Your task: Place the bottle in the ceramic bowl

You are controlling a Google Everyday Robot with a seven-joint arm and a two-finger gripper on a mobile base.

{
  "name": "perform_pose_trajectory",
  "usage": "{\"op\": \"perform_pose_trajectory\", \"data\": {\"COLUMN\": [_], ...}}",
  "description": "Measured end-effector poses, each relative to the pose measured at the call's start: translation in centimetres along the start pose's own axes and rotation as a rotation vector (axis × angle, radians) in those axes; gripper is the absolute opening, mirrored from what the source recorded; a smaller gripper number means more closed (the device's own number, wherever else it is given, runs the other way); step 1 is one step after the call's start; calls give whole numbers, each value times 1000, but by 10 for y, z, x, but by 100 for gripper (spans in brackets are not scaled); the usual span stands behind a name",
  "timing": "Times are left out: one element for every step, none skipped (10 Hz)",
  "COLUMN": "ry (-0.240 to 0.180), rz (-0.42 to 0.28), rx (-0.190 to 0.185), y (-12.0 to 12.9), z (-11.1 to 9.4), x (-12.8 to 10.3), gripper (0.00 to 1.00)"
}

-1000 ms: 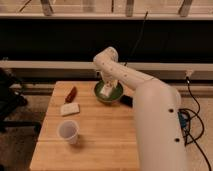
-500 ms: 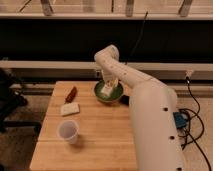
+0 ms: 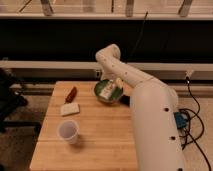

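The green ceramic bowl (image 3: 101, 96) stands at the back right of the wooden table (image 3: 95, 135). The small whitish bottle (image 3: 106, 90) lies inside the bowl. My gripper (image 3: 102, 76) hangs just above the bowl's back rim, at the end of the white arm (image 3: 125, 70) that bends over from the right. It is a little above the bottle, and I cannot see it touching the bottle.
A dark red oblong item (image 3: 71, 93) lies at the back left, with a flat white block (image 3: 70, 109) in front of it. A translucent plastic cup (image 3: 68, 131) stands at the front left. My white body (image 3: 155, 130) covers the table's right side. Cables lie on the floor at the right.
The arm's wrist and gripper have stayed at about the same height above the bowl. The bottle stays in the bowl.
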Motion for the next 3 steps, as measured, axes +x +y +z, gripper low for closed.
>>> {"op": "perform_pose_trajectory", "data": {"ry": [4, 8, 12], "rz": [0, 4, 3], "rx": [9, 10, 12], "y": [1, 3, 0], "z": [-1, -1, -4], "x": [1, 2, 2], "gripper": [79, 75, 62]}}
